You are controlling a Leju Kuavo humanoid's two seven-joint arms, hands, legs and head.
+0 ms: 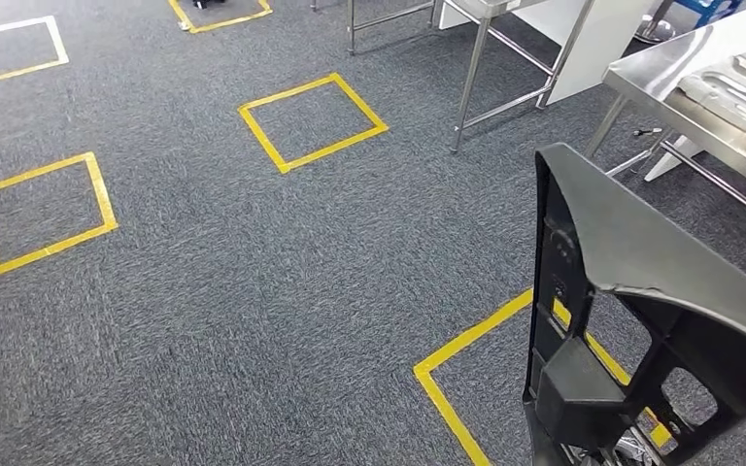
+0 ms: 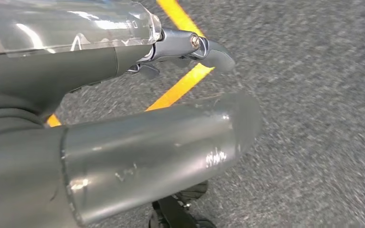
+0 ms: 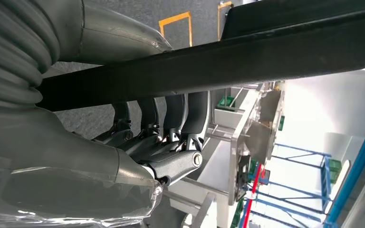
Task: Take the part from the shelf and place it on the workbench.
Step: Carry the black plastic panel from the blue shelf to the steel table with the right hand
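The right hand (image 3: pixel 157 142) grips the black part (image 1: pixel 631 301) above grey carpet (image 1: pixel 253 272); the left hand (image 2: pixel 171 109) holds nothing

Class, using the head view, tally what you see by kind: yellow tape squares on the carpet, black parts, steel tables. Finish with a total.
Yellow tape squares: 5
Black part: 1
Steel tables: 2
Total: 8

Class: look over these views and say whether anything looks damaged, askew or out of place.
Nothing stands out. The right hand grips the black part, which shows no breakage. The yellow tape squares lie flat on the carpet, and the metal workbench stands level.
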